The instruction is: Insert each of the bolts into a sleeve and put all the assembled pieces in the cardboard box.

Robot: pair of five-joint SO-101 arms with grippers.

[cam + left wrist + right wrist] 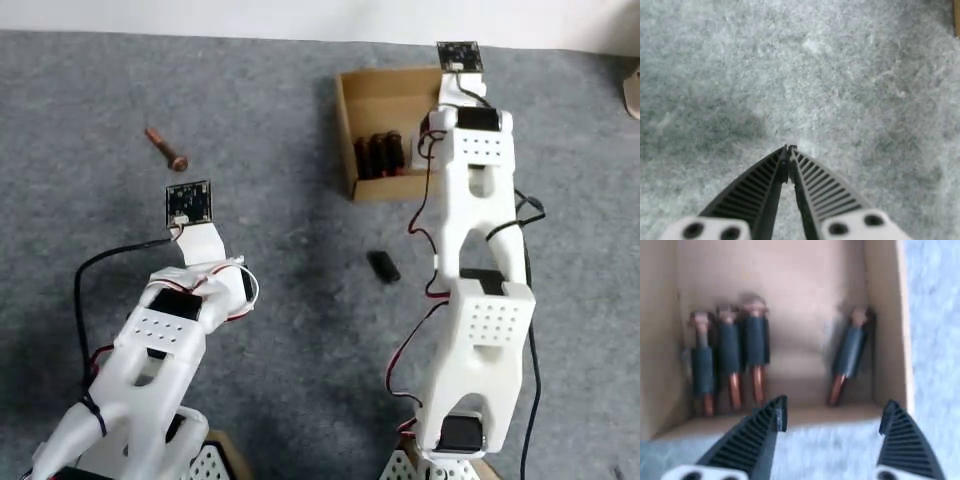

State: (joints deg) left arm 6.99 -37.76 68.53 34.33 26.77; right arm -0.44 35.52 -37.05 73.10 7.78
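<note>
Bolt (166, 148), sleeve (383, 266) loose in high view, right pincer (836, 404) agape over cardboard box (885, 315) — left pincer (789, 149) closed, both empty

My fingers (760, 192): black, finely ridged.
My arms (487, 330): white, with dotted hole patches.
Carpet (300, 140): mottled grey.
Cardboard box (385, 100): plain tan.
Bolt (166, 149), upper left of the high view: coppery brown.
Sleeve (383, 266), centre: black.
Assembled pieces (729, 357): black over copper.

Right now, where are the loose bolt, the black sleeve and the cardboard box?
loose bolt (166, 149), high view, middle of its shaft.
black sleeve (383, 266), high view, its middle.
cardboard box (390, 103), high view, bare floor inside.
</note>
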